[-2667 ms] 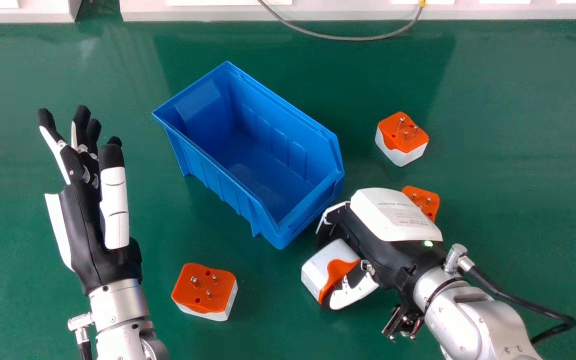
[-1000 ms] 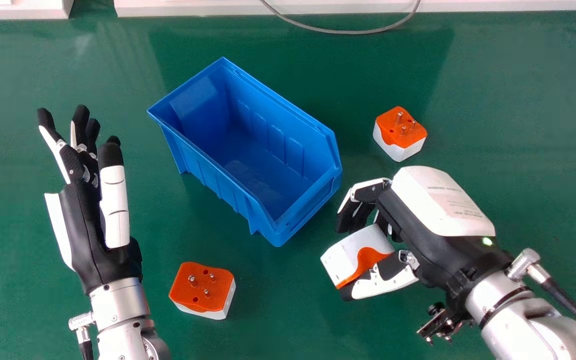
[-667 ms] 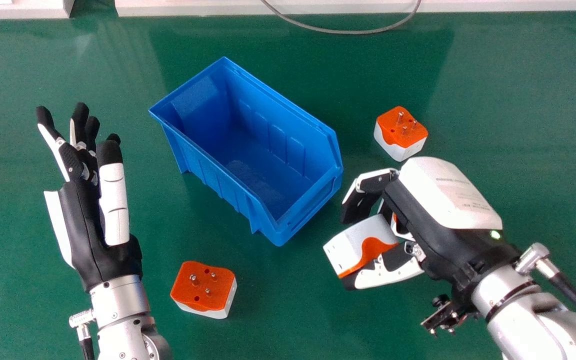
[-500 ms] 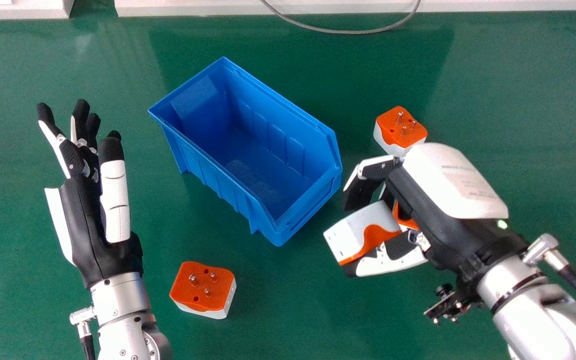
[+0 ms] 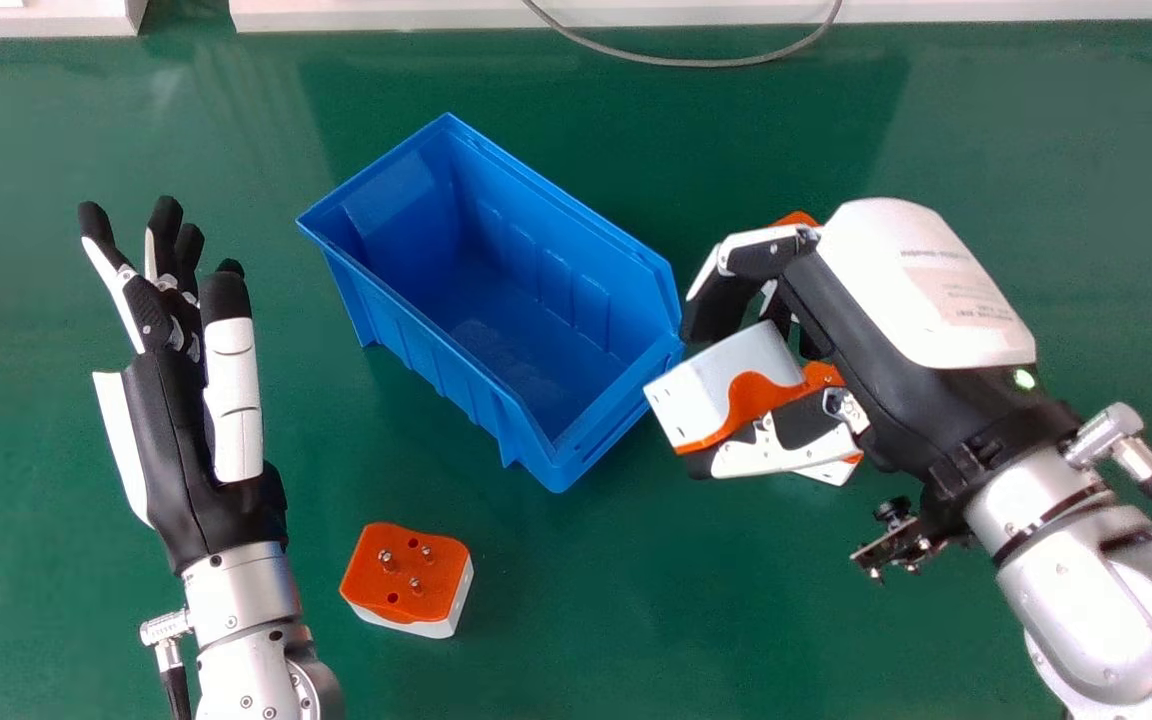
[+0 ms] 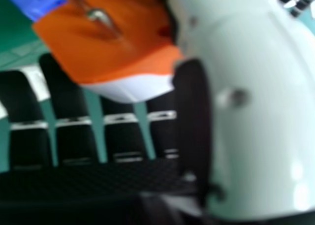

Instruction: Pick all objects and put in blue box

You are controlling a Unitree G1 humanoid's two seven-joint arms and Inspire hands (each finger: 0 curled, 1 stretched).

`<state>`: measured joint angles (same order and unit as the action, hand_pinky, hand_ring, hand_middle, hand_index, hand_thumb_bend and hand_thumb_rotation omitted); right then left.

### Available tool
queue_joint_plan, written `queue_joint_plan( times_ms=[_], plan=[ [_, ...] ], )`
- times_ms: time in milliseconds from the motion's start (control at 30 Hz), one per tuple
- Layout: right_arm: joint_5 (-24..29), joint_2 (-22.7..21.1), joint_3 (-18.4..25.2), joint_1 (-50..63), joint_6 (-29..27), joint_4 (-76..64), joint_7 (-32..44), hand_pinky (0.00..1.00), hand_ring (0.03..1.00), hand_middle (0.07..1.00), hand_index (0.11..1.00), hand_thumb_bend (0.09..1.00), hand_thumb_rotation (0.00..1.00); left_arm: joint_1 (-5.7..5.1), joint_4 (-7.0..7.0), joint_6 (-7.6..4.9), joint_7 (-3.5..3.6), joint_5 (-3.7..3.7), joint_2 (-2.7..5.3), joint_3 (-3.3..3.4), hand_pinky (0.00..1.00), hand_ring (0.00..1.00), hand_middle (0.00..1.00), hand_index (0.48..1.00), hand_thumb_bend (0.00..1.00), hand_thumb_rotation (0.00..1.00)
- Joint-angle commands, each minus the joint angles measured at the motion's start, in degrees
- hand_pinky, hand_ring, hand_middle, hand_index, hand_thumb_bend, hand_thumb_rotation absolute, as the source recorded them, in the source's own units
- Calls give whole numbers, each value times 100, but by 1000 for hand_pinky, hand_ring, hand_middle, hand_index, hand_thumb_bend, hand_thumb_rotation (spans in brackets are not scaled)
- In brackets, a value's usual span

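In the head view my right hand (image 5: 911,290) is just right of the blue box (image 5: 526,300), its fingers and thumb curled round an orange and white plug adapter (image 5: 711,395). The right hand view shows that adapter (image 6: 108,43) between the thumb and fingers of my right hand (image 6: 71,141). Another adapter (image 5: 406,575) rests on the table in front of the box, pins up. Beneath the right hand, part of a third adapter (image 5: 834,470) peeks out, and a sliver of one more (image 5: 794,218) shows behind its fingers. My left hand (image 5: 176,440) stays open left of the box.
The green table (image 5: 576,640) surrounds the box. A grey cable (image 5: 696,62) loops along the far edge, by a white frame (image 5: 386,15). Bare table lies between the left hand and the box.
My right hand has risen well above the table, with the adapter in it. It now covers most of the far-right adapter. The left hand has barely shifted.
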<state>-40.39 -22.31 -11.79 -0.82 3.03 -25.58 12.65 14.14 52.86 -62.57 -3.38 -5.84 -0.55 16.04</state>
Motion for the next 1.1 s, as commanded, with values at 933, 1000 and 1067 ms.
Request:
queue_joint_plan(
  times_ms=[933, 1000, 1067],
  plan=[
    [-8, 409, -479, -2511, -505, 1738, -236, 303, 407, 489, 570, 492, 0, 115, 54, -73, 183, -173, -39, 23, 899, 958, 966, 965, 785, 822],
    [-229, 429, -620, -2728, -540, 2038, -363, 297, 406, 486, 554, 491, 0, 128, 58, -60, 195, -200, -33, 27, 899, 957, 964, 961, 789, 815],
    [-356, 465, -737, -2939, -578, 2316, -442, 282, 398, 485, 558, 489, 0, 143, 72, -78, 206, -211, -34, 28, 899, 956, 964, 959, 791, 810]
  ],
)
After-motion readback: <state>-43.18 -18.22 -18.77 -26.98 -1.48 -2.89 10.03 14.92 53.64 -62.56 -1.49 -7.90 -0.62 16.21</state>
